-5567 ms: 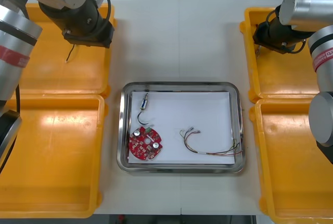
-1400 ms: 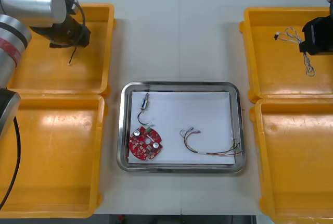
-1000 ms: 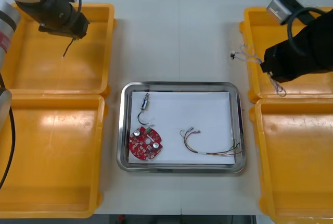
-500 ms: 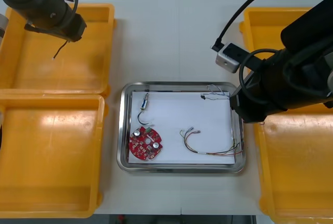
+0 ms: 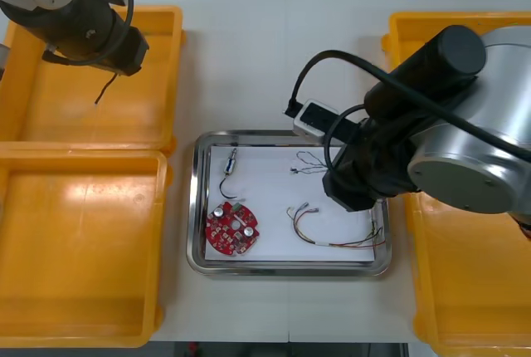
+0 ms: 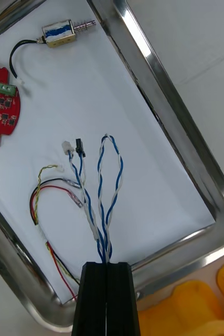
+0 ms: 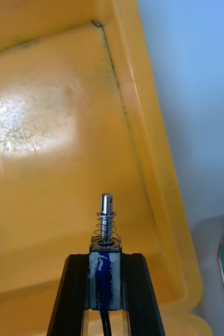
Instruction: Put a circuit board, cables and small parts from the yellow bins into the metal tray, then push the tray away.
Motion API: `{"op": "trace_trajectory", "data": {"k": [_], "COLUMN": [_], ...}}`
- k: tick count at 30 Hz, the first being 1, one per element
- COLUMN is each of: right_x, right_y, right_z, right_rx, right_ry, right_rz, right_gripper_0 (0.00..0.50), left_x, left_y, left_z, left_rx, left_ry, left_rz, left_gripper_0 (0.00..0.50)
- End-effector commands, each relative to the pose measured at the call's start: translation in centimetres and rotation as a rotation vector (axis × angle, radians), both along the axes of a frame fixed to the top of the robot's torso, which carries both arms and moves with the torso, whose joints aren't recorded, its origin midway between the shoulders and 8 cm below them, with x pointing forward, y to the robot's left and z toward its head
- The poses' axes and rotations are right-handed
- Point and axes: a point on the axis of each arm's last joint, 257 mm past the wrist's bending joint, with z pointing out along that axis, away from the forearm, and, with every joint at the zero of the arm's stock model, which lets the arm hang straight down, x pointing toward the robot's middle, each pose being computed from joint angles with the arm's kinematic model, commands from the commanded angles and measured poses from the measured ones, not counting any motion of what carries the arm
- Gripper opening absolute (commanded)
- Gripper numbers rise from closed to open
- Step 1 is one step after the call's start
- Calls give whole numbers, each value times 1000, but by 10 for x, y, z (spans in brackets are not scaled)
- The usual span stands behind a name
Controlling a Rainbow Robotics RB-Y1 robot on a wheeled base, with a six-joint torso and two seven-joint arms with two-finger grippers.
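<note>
From above, the metal tray [image 5: 290, 135] sits mid-worktop [image 5: 282, 58], white inside, holding the round red circuit board [image 5: 232, 231] at its near left, a small metal part [image 5: 231, 160] with a black tail beyond it, and the red and yellow cable [image 5: 332, 237] at the near right. The right arm [image 5: 431, 141] leans over the tray's right side, and the thin twisted blue and white cable [image 5: 309, 163] pokes out leftward from under its wrist. The left arm [image 5: 83, 21] hangs over the far-left yellow bin [image 5: 50, 116], a black lead [image 5: 104, 91] dangling beneath. On the right wrist, the right pincer [image 6: 106, 294] is pinched tight on the twisted cable, its loops and end plugs fanning over the white liner beside the red and yellow one. On the left wrist, the left pincer [image 7: 105, 283] clamps a second metal part [image 7: 106, 226], blue-wrapped body between the fingers, spring and shiny pin sticking out, above the bin's floor near its wall.
</note>
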Motion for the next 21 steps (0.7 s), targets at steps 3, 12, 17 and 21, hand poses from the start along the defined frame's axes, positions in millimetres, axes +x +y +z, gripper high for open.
{"op": "trace_trajectory", "data": {"k": [3,12,17,21], "right_x": [14,36,48,57], "right_y": [26,35,32,27], "right_z": [-15,-39,-46,-56], "right_rx": [-55,-67,-72,-89], "right_ry": [-30,-65,-80,-86], "right_rz": [138,161,162,164], "right_gripper_0": [0,0,0,0], "left_x": [-12,-19,-22,-24], "left_y": [-24,-51,-55,-56], "left_z": [9,5,4,3], "left_rx": [-89,-125,-125,-129], "left_ry": [-23,-29,-25,-21], "left_rz": [68,81,80,78], "left_gripper_0": [0,0,0,0]}}
